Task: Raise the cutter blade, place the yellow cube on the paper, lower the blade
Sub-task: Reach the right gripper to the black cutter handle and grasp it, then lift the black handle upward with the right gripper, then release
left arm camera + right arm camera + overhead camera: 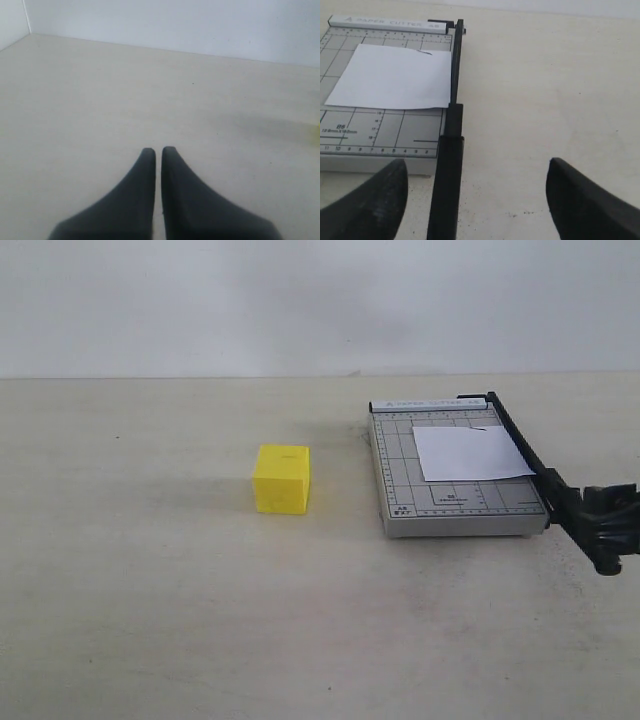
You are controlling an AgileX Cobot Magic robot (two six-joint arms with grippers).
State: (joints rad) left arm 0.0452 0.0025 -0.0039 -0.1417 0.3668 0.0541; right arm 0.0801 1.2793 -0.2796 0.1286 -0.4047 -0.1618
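1. Right wrist view: shows the right claw (477,161) released, fingers spread wide and gripping nothing, with the thick end of the cutter blade (447,165) seen between them, closer to one finger than the other.
2. Finds that blade down flat along the edge of the grey cutter base (350,135), long axis pointing straight away from the claw toward its far hinged end.
3. Puts the paper (395,75) on the base, one edge touching the blade.
4. Exterior view: sets the yellow cube (281,479) on the desk (150,620), well apart from the base, on the left arm's side.
5. Left wrist view: shows the left claw (158,150) clenched on nothing above bare desk, with only a yellow sliver at the frame edge.
6. Probably calls for closing across the thick end, then lifting; favours the right arm as the nearer one.
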